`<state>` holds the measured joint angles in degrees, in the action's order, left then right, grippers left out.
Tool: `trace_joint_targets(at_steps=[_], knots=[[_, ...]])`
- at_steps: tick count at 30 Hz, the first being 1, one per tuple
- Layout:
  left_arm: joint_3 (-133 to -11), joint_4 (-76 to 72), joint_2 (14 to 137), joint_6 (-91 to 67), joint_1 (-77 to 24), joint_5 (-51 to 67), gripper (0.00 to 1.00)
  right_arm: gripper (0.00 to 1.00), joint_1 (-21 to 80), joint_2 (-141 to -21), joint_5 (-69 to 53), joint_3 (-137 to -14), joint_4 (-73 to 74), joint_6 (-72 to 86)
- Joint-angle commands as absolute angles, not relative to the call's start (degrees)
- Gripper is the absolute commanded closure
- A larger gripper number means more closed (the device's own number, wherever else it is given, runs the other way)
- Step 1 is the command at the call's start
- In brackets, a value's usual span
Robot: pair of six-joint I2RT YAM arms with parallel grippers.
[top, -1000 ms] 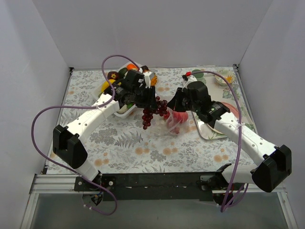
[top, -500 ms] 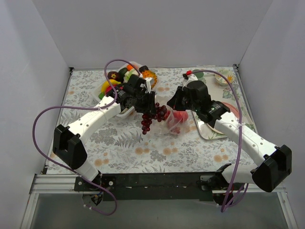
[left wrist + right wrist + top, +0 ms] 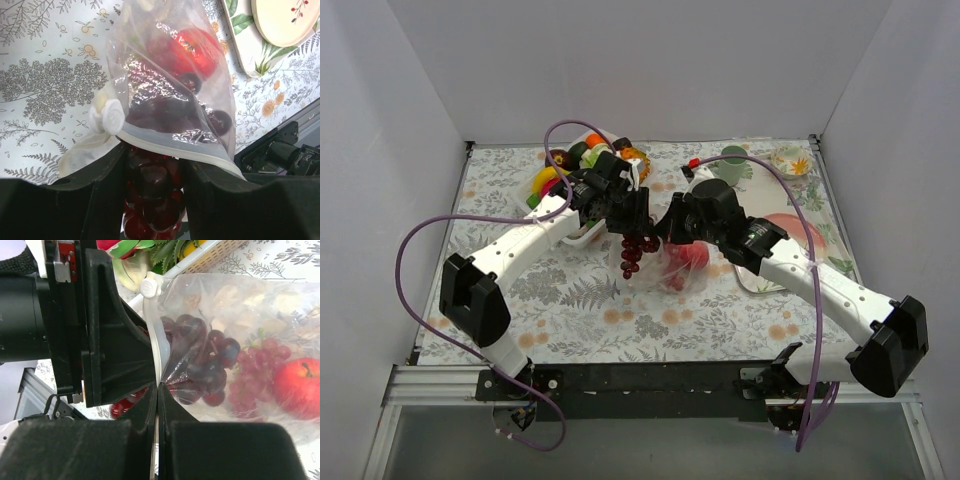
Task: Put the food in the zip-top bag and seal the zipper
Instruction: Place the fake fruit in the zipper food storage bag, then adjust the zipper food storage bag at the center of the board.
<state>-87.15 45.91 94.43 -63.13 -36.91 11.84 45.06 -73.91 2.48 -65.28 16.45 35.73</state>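
Note:
The clear zip-top bag hangs at the table's middle, its mouth toward my left gripper. My right gripper is shut on the bag's rim, right on the pale zipper. A red round fruit and dark grapes show through the plastic. My left gripper is loosening on a dark purple grape bunch, held at the bag's mouth edge. From above, that bunch dangles beside the bag. More food lies in the white basket.
The white basket of toy produce stands at the back left, just behind my left gripper. A leaf-patterned tray with a pink plate lies at the right. A green cup and a small bowl stand at the back right.
My left gripper lowered the grape bunch slightly at the bag's mouth. The right arm swung left with the bag, so both grippers now meet at mid-table.

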Motion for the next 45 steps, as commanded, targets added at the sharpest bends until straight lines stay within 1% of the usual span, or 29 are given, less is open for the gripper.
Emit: trace_joint_targets(at_steps=[1, 4, 8, 10, 11, 15, 16, 18, 21, 22, 23, 24, 26, 30, 32, 39, 45], knots=[[-89.1, 43.8, 92.5, -65.1, -37.3, 9.5, 0.55, 0.99, 45.4, -73.7, -2.2, -68.6, 12.2, 38.3], [-89.6, 43.4, 92.5, -65.9, -37.3, 7.6, 0.53, 0.99, 45.4, -73.2, -3.2, -69.2, 12.0, 39.4], [-89.4, 41.9, 92.4, -67.0, -37.3, 7.6, 0.54, 0.99, 45.4, -72.7, -3.6, -70.1, 11.9, 40.3], [-89.4, 41.7, 92.5, -67.1, -37.6, 7.9, 0.53, 0.99, 45.4, -72.7, -3.3, -70.8, 12.2, 40.6], [-89.4, 41.4, 92.2, -67.1, -37.7, 8.0, 0.47, 0.99, 45.4, -72.6, -2.9, -70.8, 12.5, 40.6], [-89.6, 40.8, 89.9, -66.7, -37.9, 9.5, 0.32, 0.99, 43.2, -72.2, -2.8, -70.3, 13.5, 40.7], [-89.9, 40.8, 88.7, -66.6, -37.8, 10.4, 0.29, 0.99, 42.5, -71.9, -3.2, -69.6, 13.4, 40.9], [-91.1, 42.0, 87.6, -66.4, -37.9, 10.1, 0.27, 0.99, 40.4, -71.0, -3.8, -68.9, 13.2, 40.8], [-91.4, 44.8, 84.5, -65.8, -37.8, 3.7, 0.28, 0.99, 39.2, -69.8, -4.1, -68.8, 13.5, 40.3], [-91.1, 45.4, 83.6, -65.8, -37.8, 1.1, 0.32, 0.99, 39.1, -69.5, -4.0, -68.8, 13.8, 40.2], [-89.8, 46.4, 82.2, -65.8, -37.8, -4.1, 0.33, 0.99, 39.0, -69.2, -4.0, -68.7, 13.9, 40.2], [-88.8, 46.4, 81.6, -65.8, -37.8, -5.8, 0.34, 0.99, 39.0, -69.2, -4.0, -68.7, 13.9, 40.1], [-85.8, 45.8, 80.5, -66.8, -37.7, -8.9, 0.39, 0.99, 38.9, -69.1, -4.5, -68.4, 13.6, 40.1], [-78.9, 43.3, 80.2, -68.9, -37.5, -8.1, 0.46, 0.99, 38.9, -68.2, -4.4, -67.6, 13.7, 40.2], [-77.5, 42.4, 80.1, -69.3, -37.2, -8.3, 0.45, 0.99, 38.9, -67.3, -4.3, -67.2, 13.6, 40.1], [-70.6, 41.8, 78.2, -71.9, -36.5, -8.4, 0.51, 0.99, 38.9, -66.3, -4.2, -65.7, 13.3, 40.2], [-66.6, 40.8, 76.5, -72.4, -36.4, -6.9, 0.51, 0.99, 38.9, -66.2, -4.7, -64.5, 12.7, 40.3]])
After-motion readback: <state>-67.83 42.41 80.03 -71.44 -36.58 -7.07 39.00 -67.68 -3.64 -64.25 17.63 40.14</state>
